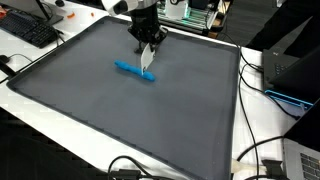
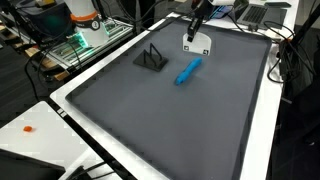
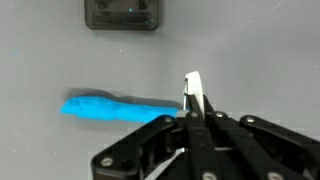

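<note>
A: Shot from where, outside the robot?
B: From high up, tilted down over the grey mat (image 1: 120,115). In an exterior view, facing across from the near edge toward the gripper (image 1: 148,64) at the far edge. In an exterior view, looking diagonally from a near corner, with the gripper (image 2: 192,36) far off at the top.
A: And from the wrist?
B: Very close, pointing down past the gripper (image 3: 192,115), tight on the blue object (image 3: 105,107) and black stand (image 3: 122,13).
A: Shared between views?
B: Mat, gripper and blue object in all three; black stand (image 2: 152,60) in an exterior view and the wrist view only.

The stick (image 1: 134,71) is blue, the mat (image 1: 120,120) grey, the pincer (image 3: 193,114) black, the card (image 3: 193,88) white.
</note>
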`<state>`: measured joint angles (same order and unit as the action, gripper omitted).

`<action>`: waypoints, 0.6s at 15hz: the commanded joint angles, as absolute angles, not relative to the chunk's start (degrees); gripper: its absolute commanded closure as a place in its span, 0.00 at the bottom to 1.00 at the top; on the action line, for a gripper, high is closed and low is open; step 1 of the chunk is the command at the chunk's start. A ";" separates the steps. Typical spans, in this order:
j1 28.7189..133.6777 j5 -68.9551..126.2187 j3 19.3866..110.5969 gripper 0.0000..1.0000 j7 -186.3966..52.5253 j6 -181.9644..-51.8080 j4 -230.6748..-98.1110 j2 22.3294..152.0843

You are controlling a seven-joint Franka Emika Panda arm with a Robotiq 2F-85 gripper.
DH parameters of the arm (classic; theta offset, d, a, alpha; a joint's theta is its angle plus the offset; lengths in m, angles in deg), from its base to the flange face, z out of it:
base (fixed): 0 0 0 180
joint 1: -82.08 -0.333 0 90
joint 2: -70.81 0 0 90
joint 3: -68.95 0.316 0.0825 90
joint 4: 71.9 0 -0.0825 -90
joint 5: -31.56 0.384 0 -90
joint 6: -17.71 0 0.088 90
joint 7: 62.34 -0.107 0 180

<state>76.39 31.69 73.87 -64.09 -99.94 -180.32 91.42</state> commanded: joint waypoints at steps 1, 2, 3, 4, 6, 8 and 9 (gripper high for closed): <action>75.95 33.15 73.93 0.99 -65.97 -98.80 -177.55 94.05; 75.75 32.96 73.79 0.99 -66.56 -98.60 -176.99 94.63; 75.49 32.60 73.63 0.99 -67.42 -98.51 -176.33 95.31; 75.29 32.31 73.48 0.99 -68.20 -98.41 -175.83 95.88; 74.99 31.92 73.26 0.99 -69.35 -98.56 -174.95 96.86; 74.77 31.51 73.07 0.99 -70.17 -98.68 -174.18 97.71; 74.64 31.31 72.94 0.99 -70.49 -98.81 -173.75 98.14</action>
<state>75.50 32.05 73.73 -68.67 -99.93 -175.89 96.35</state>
